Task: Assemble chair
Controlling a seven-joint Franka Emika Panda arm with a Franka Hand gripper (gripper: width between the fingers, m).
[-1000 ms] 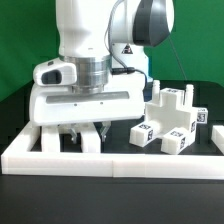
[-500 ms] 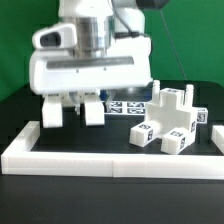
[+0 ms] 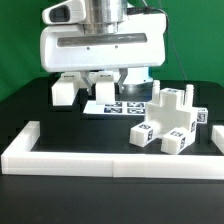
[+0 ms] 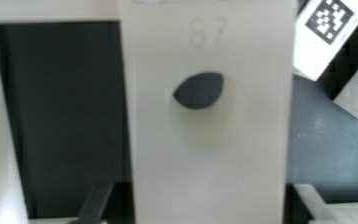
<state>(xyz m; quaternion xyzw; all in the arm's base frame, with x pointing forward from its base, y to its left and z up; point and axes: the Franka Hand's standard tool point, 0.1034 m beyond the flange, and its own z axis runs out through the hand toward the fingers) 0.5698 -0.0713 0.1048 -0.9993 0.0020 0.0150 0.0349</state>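
**Desk:** What did you have, front to back?

**Me:** Nearest me was one border rail (image 3: pixel 110 160), its front run and two side arms fencing the table (image 3: pixel 60 128). Behind it, toward the exterior view's right, one clump of chair pieces (image 3: pixel 172 118) stood on the table. I could not tell them apart well enough to count. Further back lay one marker board (image 3: pixel 125 104), flat. Above it hung one frame piece (image 3: pixel 62 90) (image 4: pixel 202 140), clamped in the gripper (image 3: pixel 104 82) (image 4: pixel 202 205), jaws closed on both sides of one bar. The wrist view showed one dark hole in that bar.

**Desk:** What changed from a second before?

**Me:** The gripper had been low, just behind the front rail, with the frame piece near the table. It had risen and shifted slightly to the exterior view's right, taking the piece along. The clump had not shifted.

**Desk:** Room?

**Me:** Bare table lay open on the exterior view's left and in front of the board. The piece hung clear of the table, with a gap between it and the clump.
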